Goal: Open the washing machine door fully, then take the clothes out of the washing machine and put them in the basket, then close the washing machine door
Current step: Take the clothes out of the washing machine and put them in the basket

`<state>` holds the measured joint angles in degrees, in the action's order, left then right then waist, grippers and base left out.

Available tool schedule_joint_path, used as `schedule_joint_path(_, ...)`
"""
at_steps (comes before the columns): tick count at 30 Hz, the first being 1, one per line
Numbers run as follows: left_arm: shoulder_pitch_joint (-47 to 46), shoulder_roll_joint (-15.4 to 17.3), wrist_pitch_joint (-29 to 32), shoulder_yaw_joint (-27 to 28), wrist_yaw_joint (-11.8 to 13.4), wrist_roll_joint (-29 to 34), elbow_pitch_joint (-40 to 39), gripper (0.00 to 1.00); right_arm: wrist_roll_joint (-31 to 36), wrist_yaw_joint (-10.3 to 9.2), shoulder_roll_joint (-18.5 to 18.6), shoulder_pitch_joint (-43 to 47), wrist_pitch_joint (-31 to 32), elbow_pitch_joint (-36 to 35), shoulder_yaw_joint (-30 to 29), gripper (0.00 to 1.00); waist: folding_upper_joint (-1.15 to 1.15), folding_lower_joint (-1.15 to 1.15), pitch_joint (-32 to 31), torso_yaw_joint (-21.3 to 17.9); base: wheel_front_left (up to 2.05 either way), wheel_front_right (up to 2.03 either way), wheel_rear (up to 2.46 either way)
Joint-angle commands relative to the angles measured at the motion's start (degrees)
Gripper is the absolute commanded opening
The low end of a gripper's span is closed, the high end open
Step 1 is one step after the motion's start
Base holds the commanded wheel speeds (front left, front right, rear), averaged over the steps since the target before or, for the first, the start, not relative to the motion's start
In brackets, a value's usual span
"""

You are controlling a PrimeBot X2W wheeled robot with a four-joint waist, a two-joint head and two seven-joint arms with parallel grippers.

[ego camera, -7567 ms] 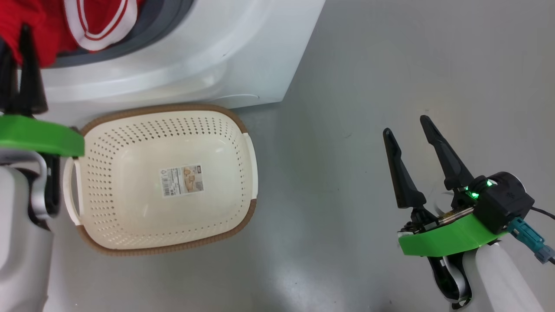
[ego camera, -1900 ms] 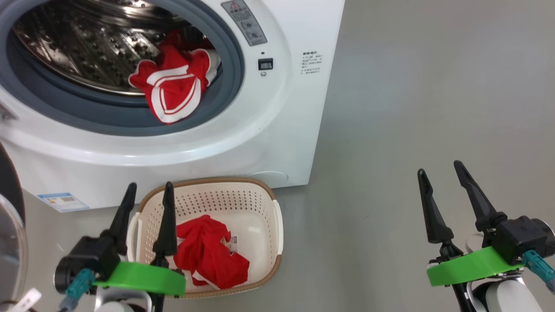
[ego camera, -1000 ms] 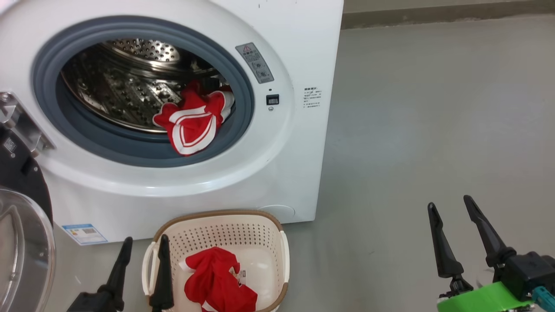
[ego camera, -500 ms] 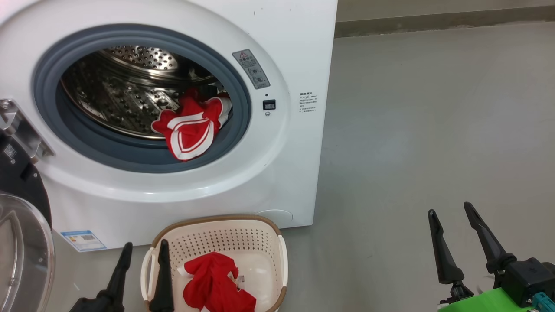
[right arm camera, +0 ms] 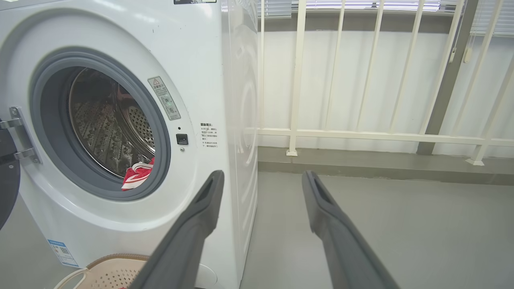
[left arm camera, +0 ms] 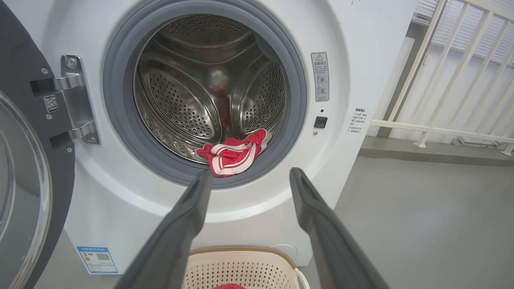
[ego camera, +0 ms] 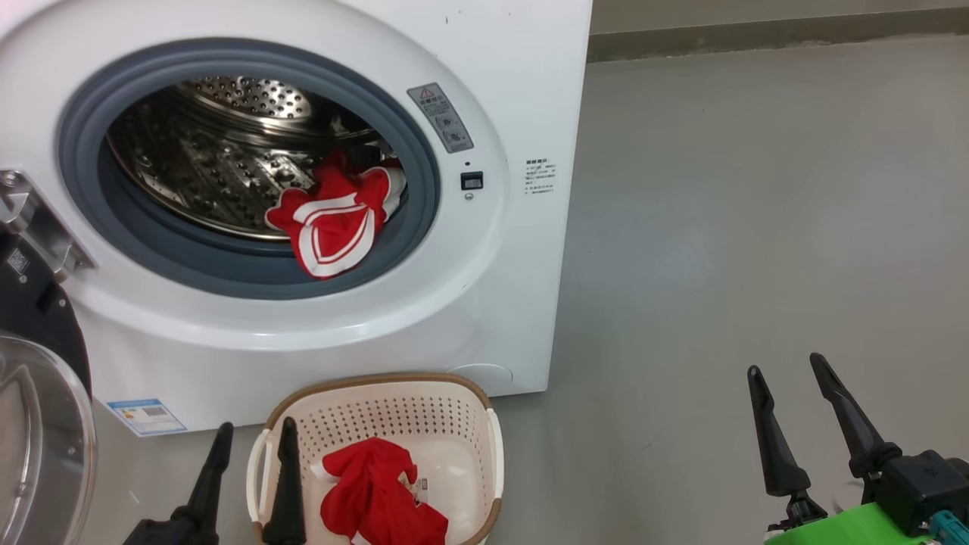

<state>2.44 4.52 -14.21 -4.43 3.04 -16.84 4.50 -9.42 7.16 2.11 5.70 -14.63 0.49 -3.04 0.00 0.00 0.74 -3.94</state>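
The white washing machine [ego camera: 492, 288] stands with its door [ego camera: 34, 424] swung out to the left, glass bowl facing me. One of the clothes, a red garment with white stripes [ego camera: 333, 227], hangs over the drum's grey ring, also seen as the striped garment [left arm camera: 233, 154]. A second red garment [ego camera: 378, 499] lies in the cream basket [ego camera: 378, 378] on the floor before the machine. My left gripper [ego camera: 256, 435] hovers open and empty over the basket's left side. My right gripper [ego camera: 785, 365] stands open and empty over bare floor at the right.
A white railing [right arm camera: 361, 136] and a low kerb [right arm camera: 381, 162] run behind the machine's right side. Grey floor [ego camera: 719, 227] stretches to the right of the machine. The door's steel hinge [left arm camera: 76, 100] juts out at the drum's left.
Since the oldest frame a red garment has landed in the basket, the left gripper has come away from the drum, and the camera has tilted up. Over the last second nothing has moved.
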Motion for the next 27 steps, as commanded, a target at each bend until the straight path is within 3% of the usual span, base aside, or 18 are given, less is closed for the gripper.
schedule_joint_path(1, -1.4, 0.7, -0.3, 1.6, 0.4, -0.5, -1.7, 1.00, 0.3, 0.33, 0.8, -1.0, -0.4, -1.4, 1.0, 1.00, 0.00, 0.00, 0.0, 0.0, 0.00, 0.00, 0.00)
schedule_joint_path(12, -3.4, 0.8, 0.0, 1.2, 0.7, -0.9, -2.4, 1.00, 0.3, 0.33, 0.8, -1.9, -0.4, -2.2, 1.1, 1.00, 0.00, 0.00, 3.1, 0.5, 0.00, 0.00, 0.00)
schedule_joint_path(27, -13.9, 2.5, 0.8, 1.5, 0.7, -1.0, -1.2, 1.00, 0.1, 0.33, 0.8, -7.1, -0.4, -2.9, 2.6, 1.00, 0.00, 0.00, 13.4, -0.9, 0.00, 0.00, 0.00)
